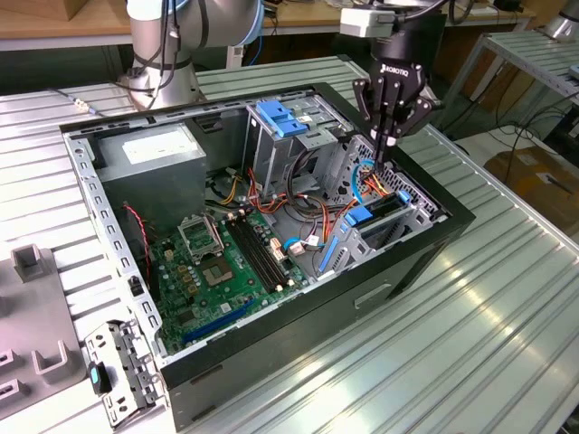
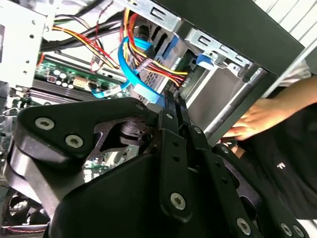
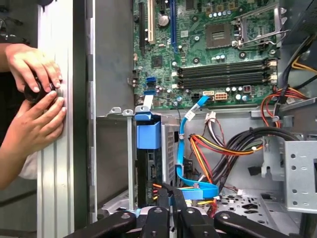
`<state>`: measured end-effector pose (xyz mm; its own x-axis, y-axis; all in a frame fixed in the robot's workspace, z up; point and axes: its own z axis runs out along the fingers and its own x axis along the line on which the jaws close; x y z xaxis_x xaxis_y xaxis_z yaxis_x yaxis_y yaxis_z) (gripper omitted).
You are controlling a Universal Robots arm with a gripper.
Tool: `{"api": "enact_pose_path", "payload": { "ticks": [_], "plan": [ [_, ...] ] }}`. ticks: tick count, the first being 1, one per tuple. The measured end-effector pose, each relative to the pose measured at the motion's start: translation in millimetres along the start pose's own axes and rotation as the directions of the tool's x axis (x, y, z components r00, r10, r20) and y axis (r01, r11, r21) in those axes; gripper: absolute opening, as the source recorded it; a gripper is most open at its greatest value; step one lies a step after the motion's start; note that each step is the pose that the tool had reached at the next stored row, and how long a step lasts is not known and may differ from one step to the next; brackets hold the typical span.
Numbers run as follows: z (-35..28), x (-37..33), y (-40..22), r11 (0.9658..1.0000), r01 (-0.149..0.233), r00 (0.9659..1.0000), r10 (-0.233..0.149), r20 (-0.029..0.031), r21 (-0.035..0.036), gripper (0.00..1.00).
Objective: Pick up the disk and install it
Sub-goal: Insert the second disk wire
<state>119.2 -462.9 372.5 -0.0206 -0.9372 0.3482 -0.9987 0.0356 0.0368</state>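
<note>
The disk (image 1: 360,218) sits upright in the drive bay at the front corner of the open computer case (image 1: 425,249), with its blue plastic rail end showing. In the first wrist view the disk (image 3: 148,135) shows that blue end and a perforated metal side. A blue data cable (image 3: 190,148) and coloured power wires run to the disk (image 2: 168,60). My gripper (image 1: 389,143) hangs just above the bay's cabled end, its fingers pressed together with nothing visible between them. The fingertips (image 2: 173,101) point at the cable plugs. In the first wrist view the gripper (image 3: 167,191) is beside the blue cable.
A green motherboard (image 1: 226,253) fills the case floor, a grey power supply (image 1: 149,154) is at the back, and a metal cage with a blue latch (image 1: 280,117) stands beside the gripper. A person's hands (image 3: 34,94) hold a small black object on the table outside the case wall.
</note>
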Motion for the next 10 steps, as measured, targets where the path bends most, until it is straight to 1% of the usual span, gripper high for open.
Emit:
{"api": "enact_pose_path", "payload": {
  "ticks": [3, 4, 5, 6, 8, 9, 10],
  "plan": [
    [3.0, -1.2, -0.4, 1.0, 0.0, 0.9999, 0.0, -0.0137, -0.0004, 0.18],
    [3.7, -1.5, -0.5, 1.0, 0.0, 0.9999, 0.0, -0.0154, -0.0006, 0.19],
    [4.4, -1.8, -0.5, 1.0, 0.0, 0.9999, 0.0, -0.017, -0.0007, 0.25],
    [5.3, -2.1, -0.6, 1.0, 0.0, 0.9998, 0.0, -0.0195, -0.0007, 0.25],
    [5.9, -2.4, -0.6, 1.0, -0.001, 0.9998, 0.001, -0.0216, -0.0007, 0.25],
    [5.9, -2.3, -0.7, 1.0, -0.001, 0.9998, 0.0, -0.0219, -0.0007, 0.24],
    [6.0, -2.3, -0.6, 1.0, -0.001, 0.9998, 0.001, -0.0219, -0.0007, 0.17]
  ]
}}
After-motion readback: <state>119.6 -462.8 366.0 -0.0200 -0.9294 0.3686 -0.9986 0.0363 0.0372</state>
